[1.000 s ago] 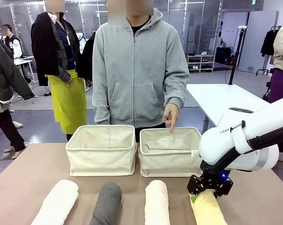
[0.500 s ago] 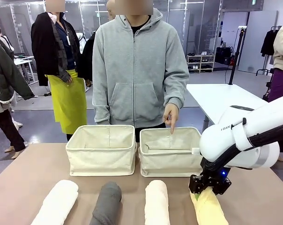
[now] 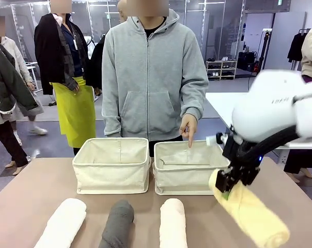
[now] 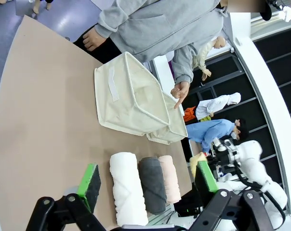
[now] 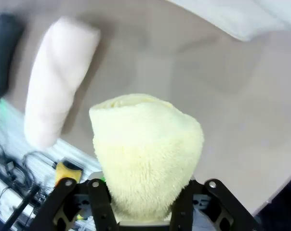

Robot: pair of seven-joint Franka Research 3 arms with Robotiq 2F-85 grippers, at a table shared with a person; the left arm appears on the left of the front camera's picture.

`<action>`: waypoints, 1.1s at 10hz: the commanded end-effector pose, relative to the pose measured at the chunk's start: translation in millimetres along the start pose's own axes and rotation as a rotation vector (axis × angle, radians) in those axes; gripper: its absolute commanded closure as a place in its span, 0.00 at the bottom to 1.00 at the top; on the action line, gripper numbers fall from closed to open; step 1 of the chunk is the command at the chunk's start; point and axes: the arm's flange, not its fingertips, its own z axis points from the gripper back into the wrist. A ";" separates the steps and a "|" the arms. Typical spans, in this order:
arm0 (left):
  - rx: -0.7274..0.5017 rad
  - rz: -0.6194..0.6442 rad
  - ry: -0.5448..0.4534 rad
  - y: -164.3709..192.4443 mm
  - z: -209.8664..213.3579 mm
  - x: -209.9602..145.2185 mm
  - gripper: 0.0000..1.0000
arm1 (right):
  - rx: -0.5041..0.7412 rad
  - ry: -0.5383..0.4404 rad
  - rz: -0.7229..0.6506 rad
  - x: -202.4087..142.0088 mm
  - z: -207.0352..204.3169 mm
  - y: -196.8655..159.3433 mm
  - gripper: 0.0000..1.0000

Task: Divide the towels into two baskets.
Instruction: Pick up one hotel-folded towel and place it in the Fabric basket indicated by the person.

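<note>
My right gripper [image 3: 230, 184] is shut on one end of the pale yellow towel [image 3: 254, 213], held in the air in front of the right basket [image 3: 187, 173]; the roll slants down toward the near right. The right wrist view has the yellow towel [image 5: 145, 149] between my right gripper's [image 5: 141, 206] jaws. On the table lie the white towel [image 3: 63, 223], the dark grey towel [image 3: 118, 222] and the cream towel [image 3: 172, 223]. The left basket [image 3: 111, 168] stands beside the right one. My left gripper [image 4: 148, 182] is open, high above the table.
A person in a grey hoodie stands behind the baskets, one hand [image 3: 188, 129] pointing a finger down into the right basket. A white table [image 3: 238, 106] stands at the far right. Bare tabletop [image 3: 27, 196] lies left of the towels.
My right gripper closed on the yellow towel's end and lifted it off the table, up toward the right basket. The other towels, the baskets and the pointing hand stayed put.
</note>
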 end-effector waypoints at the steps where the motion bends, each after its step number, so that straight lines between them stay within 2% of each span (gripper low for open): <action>1: -0.011 -0.002 -0.003 -0.6 1.5 0.8 0.00 | -0.036 0.029 0.301 0.6 32.9 23.1 0.74; 2: -0.011 -0.002 -0.003 -0.6 1.5 0.8 0.00 | -0.082 0.036 0.468 -1.7 45.5 38.0 0.74; 3: -0.011 -0.002 -0.003 -0.6 1.5 0.8 0.00 | -0.095 0.038 0.571 -4.1 50.7 48.6 0.74; 4: -0.011 -0.002 -0.003 -0.6 1.5 0.8 0.00 | -0.130 0.036 0.595 -6.9 49.9 54.0 0.74; 5: -0.011 -0.002 -0.003 -0.6 1.5 0.8 0.00 | -0.096 -0.041 0.540 -13.5 46.9 54.5 0.74; 6: -0.011 -0.002 -0.003 -0.6 1.5 0.8 0.00 | -0.101 0.058 0.540 -5.5 54.1 61.8 0.74; 9: -0.011 -0.002 -0.003 -0.6 1.5 0.8 0.00 | -0.101 0.058 0.540 -5.5 54.1 61.8 0.74; 10: -0.011 -0.002 -0.003 -0.6 1.5 0.8 0.00 | -0.101 0.046 0.555 -6.1 50.0 60.7 0.63; 11: -0.011 -0.002 -0.003 -0.6 1.5 0.8 0.00 | -0.223 -0.008 0.662 15.0 70.9 77.2 0.63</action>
